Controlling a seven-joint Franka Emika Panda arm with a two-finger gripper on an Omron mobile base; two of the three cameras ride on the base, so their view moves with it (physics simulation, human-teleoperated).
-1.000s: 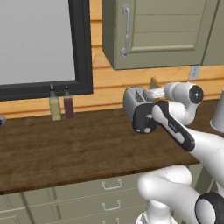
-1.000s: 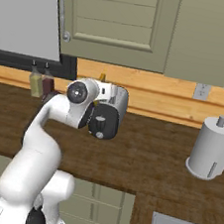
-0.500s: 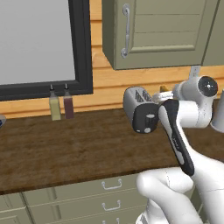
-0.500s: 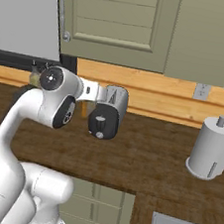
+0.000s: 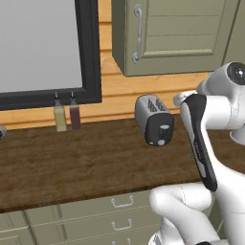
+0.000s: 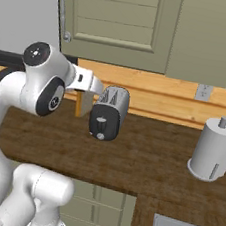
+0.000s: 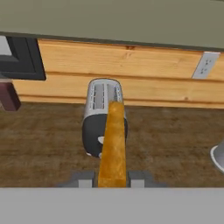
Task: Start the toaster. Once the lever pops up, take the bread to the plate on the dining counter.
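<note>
Gripper (image 7: 112, 180) clamped on one bread (image 7: 113, 144) slice, one toaster (image 7: 103, 116), two bottles (image 5: 66, 113), one paper roll (image 6: 212, 152)

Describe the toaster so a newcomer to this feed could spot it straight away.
Start at the dark wood worktop below the green wall cabinet. Near its back wall stands the toaster, a small rounded silvery appliance. Its black end panel with a round knob sets it apart from the two slim bottles and the white paper-towel roll.

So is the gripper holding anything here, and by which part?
Yes: the gripper is shut on the bread, pinching one end edge of the slice.
</note>
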